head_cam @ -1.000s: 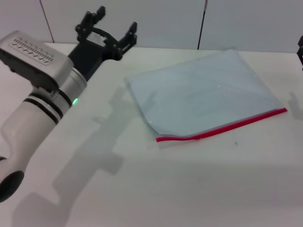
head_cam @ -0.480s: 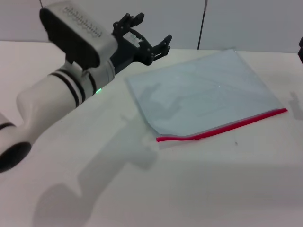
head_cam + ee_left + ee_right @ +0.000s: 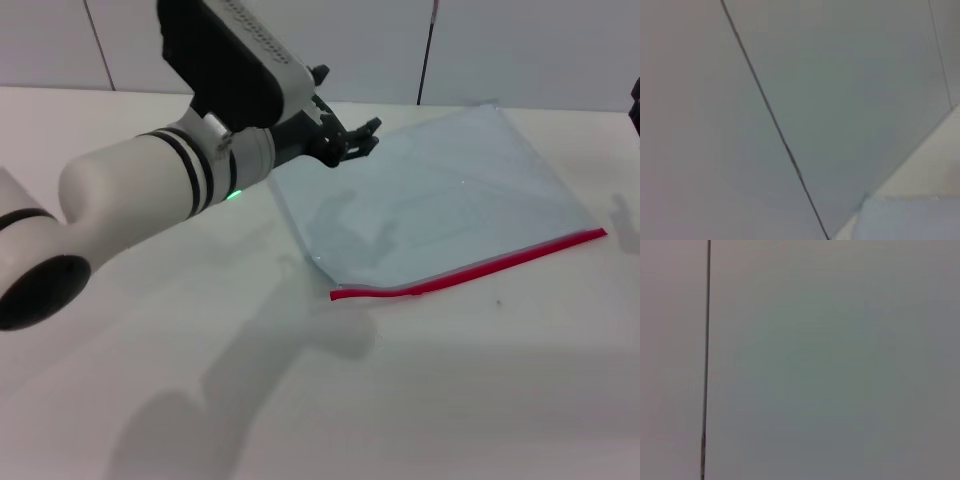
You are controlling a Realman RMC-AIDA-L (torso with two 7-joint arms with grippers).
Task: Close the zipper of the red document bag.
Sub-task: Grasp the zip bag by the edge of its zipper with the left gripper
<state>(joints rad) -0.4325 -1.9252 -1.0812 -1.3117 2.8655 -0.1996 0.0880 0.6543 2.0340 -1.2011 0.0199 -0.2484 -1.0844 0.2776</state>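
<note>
In the head view the red document bag [image 3: 440,200] lies flat on the white table [image 3: 420,390], a translucent pale blue-grey pouch at centre right. Its zipper [image 3: 470,270] is a thin red strip along the near long edge, running from the lower-left corner up to the right corner. My left gripper [image 3: 345,125] hovers open above the bag's far left corner, holding nothing. Its bulky white and black arm [image 3: 150,190] crosses the left of the view. Only a dark sliver of my right gripper [image 3: 636,100] shows at the right edge, beyond the bag.
A grey panelled wall [image 3: 500,50] stands behind the table's far edge. Both wrist views show mostly this wall and its dark seams [image 3: 775,120]. White tabletop stretches in front of the zipper.
My left arm has swung right and dipped, carrying its open gripper from the far left of the table to above the bag's far left corner. The bag has not moved.
</note>
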